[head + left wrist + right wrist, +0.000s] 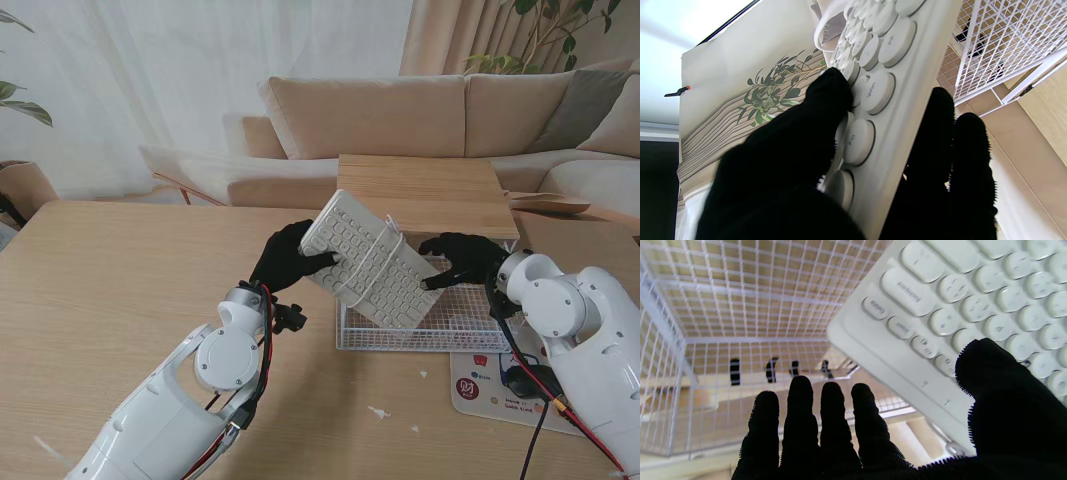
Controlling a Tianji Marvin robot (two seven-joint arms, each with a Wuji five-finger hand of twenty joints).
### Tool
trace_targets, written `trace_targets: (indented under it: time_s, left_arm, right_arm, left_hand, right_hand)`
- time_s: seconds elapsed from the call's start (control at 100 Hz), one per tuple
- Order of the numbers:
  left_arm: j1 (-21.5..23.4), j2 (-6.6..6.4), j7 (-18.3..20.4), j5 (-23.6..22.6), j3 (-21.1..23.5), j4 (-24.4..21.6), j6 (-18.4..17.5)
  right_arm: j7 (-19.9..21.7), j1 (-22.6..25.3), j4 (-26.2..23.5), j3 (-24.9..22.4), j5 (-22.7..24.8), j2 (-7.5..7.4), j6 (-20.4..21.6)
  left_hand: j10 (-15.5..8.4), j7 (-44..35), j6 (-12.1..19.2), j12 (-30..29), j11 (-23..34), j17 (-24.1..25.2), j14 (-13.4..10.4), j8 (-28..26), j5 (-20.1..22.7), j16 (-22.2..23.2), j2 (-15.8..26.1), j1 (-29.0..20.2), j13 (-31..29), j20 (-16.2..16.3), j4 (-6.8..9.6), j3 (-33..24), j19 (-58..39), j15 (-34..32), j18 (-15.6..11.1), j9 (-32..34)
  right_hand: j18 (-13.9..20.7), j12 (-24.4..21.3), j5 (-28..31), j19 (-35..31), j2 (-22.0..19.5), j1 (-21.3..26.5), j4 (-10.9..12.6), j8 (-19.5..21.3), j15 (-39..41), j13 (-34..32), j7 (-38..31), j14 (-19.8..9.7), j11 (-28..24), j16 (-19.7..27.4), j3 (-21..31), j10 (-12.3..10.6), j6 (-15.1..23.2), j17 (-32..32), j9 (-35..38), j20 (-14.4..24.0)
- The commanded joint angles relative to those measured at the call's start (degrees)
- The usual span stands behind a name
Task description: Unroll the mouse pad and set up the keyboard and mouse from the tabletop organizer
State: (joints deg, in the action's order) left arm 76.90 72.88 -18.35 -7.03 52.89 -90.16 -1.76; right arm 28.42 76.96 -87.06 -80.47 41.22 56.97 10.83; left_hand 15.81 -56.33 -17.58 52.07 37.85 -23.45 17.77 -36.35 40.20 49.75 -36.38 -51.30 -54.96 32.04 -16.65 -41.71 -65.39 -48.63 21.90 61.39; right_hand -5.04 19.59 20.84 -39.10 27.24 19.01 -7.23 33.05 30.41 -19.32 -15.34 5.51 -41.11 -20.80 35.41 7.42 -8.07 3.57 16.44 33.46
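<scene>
A living room with a beige sofa (420,110) and pale curtains lies beyond a light wooden table (110,290) seen from the stand camera. On the table there is one white wire-mesh organizer (440,325) with a flat wooden top (425,190), one white keyboard with round keys (370,258), and one white printed mouse pad with red marks (478,385) lying just nearer to me than the organizer on the right side. A few small white scraps lie on the wood near the mouse pad.

The keyboard is tilted steeply, lifted clear of the organizer, its upper corner reaching the wooden top's edge and its lower corner over the wire floor. One black-gloved hand carries it. The left hand (285,258) clamps the keyboard's left edge: in the left wrist view its thumb (826,96) presses on the keys while the other fingers (940,133) lie along the back. The right hand (462,258) reaches for the opposite, lower edge: in the right wrist view its thumb (993,380) rests on the key face and four fingers (800,413) stretch together beneath, towards the mesh (740,306).

A thin white loop of cord (350,290) lies across the keys.
</scene>
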Motion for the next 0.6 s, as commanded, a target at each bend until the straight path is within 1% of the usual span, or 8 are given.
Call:
trace_targets:
  time_s: [0.0, 0.18, 0.33, 0.43, 0.49, 0.51, 0.55, 0.59]
  left_arm:
    - [-0.3, 0.21, 0.4, 0.0, 0.2, -0.5, -0.3]
    - [-0.5, 0.39, -0.1, -0.3, -0.2, -0.2, -0.4]
    - [-0.7, 0.63, -0.7, -0.5, -0.6, 0.2, -0.3]
    - [-0.7, 0.79, -1.2, -0.5, -0.7, 0.3, -0.1]
    - [-0.6, 0.88, -1.4, -0.3, -0.7, 0.2, 0.1]
    - [-0.6, 0.9, -1.5, -0.3, -0.7, 0.2, 0.1]
    - [-0.6, 0.88, -1.6, -0.4, -0.6, 0.2, 0.1]
    - [-0.6, 0.88, -1.7, -0.6, -0.6, 0.2, 0.0]
  right_arm:
    - [1.7, -0.1, 0.0, 0.6, -0.8, 0.05, -0.3]
    - [4.1, -1.5, 1.2, 2.5, -7.1, 0.0, -2.6]
    - [4.8, -2.6, 2.1, 4.0, -8.9, -0.01, -2.9]
    - [4.6, -2.9, 2.2, 4.5, -9.6, 0.1, -3.3]
    - [3.2, -2.9, 2.5, 4.7, -9.7, 0.39, -3.4]
    - [2.7, -2.9, 2.5, 4.7, -9.7, 0.5, -3.5]
    - [1.4, -2.9, 2.7, 4.8, -9.9, 0.74, -3.5]
    - [0.4, -2.9, 2.8, 4.9, -10.2, 0.98, -3.6]
  left_hand:
    - [-4.7, -7.0, 10.1, 1.2, 0.4, 0.1, -3.6, -3.1, 0.6, 0.6, 5.7, -6.8, -1.2, -0.4, 1.2, -10.0, -0.7, 0.7, -2.7, 1.3]
    - [-4.7, -7.0, 10.1, 1.2, 0.2, 0.2, -3.6, -3.0, 0.5, 0.6, 5.7, -6.9, -1.1, -0.5, 1.25, -10.0, -0.7, 0.8, -2.7, 1.3]
    - [-4.6, -7.0, 10.0, 1.2, 0.1, 0.2, -3.7, -2.9, 0.5, 0.6, 5.7, -6.9, -1.0, -0.5, 1.28, -10.0, -0.7, 0.9, -2.7, 1.3]
    - [-4.6, -7.0, 10.0, 1.2, 0.1, 0.2, -3.7, -2.8, 0.5, 0.6, 5.7, -6.9, -0.9, -0.5, 1.3, -10.0, -0.7, 1.0, -2.7, 1.3]
    - [-4.5, -7.0, 9.8, 1.1, -0.1, 0.4, -3.5, -2.7, 0.5, 0.5, 5.7, -6.9, -0.9, -0.6, 1.33, -10.0, -0.6, 1.1, -2.7, 1.2]
    - [-4.4, -7.0, 9.8, 1.1, -0.1, 0.4, -3.5, -2.7, 0.5, 0.5, 5.7, -7.0, -0.9, -0.6, 1.34, -10.0, -0.6, 1.1, -2.7, 1.2]
    - [-4.5, -6.9, 9.9, 1.1, -0.1, 0.4, -3.5, -2.6, 0.4, 0.5, 5.7, -6.9, -0.9, -0.6, 1.35, -9.9, -0.6, 1.1, -2.7, 1.2]
    - [-4.4, -6.9, 9.9, 1.0, -0.2, 0.4, -3.5, -2.5, 0.4, 0.5, 5.7, -6.9, -0.8, -0.6, 1.38, -9.9, -0.6, 1.1, -2.7, 1.2]
  right_hand:
    - [0.5, -0.4, 0.6, 1.9, 2.0, -1.9, 0.7, 0.4, -0.8, -1.0, 0.0, -1.1, 1.5, 0.8, 0.2, -0.6, -0.2, -0.9, 1.1, 0.5]
    - [-0.9, 0.4, 4.4, 2.7, 3.5, 0.1, 0.7, 0.8, 1.4, -5.4, -1.7, -0.1, -0.2, -0.4, 0.7, -0.3, 0.2, -0.1, 6.9, 0.9]
    - [-3.2, 6.0, 9.8, 2.4, 5.4, 2.7, 0.7, 3.3, 7.5, -11.2, -7.0, 0.5, -5.7, -4.1, 4.4, -1.0, 2.1, 1.7, 13.6, 3.3]
    - [-4.0, 12.2, 12.8, 1.2, 6.2, 6.8, 0.8, 6.9, 11.8, -13.6, -12.0, 0.3, -10.4, -6.5, 7.2, -1.6, 3.9, 2.6, 17.3, 4.1]
    - [-4.5, 15.8, 16.3, -0.5, 6.0, 12.6, 1.3, 10.2, 15.0, -16.0, -16.6, 0.2, -13.2, -8.0, 9.8, -2.4, 6.2, 3.5, 21.7, 4.4]
    - [-4.7, 16.9, 17.6, -1.1, 6.2, 14.7, -0.1, 10.9, 15.8, -17.0, -18.4, 0.1, -13.9, -8.3, 10.2, -2.4, 7.1, 3.7, 23.6, 4.3]
    - [-5.0, 19.4, 17.7, -2.9, 7.7, 19.1, -3.9, 6.9, 17.4, -19.0, -27.4, 0.0, -15.1, -8.9, 10.0, -2.7, 9.1, 4.3, 27.0, 3.3]
    - [-5.1, 20.6, 18.6, -4.3, 8.0, 23.7, -4.6, 2.5, 19.0, -21.3, -36.1, 0.0, -16.0, -9.6, 10.5, -2.3, 10.9, 4.8, 31.1, 2.5]
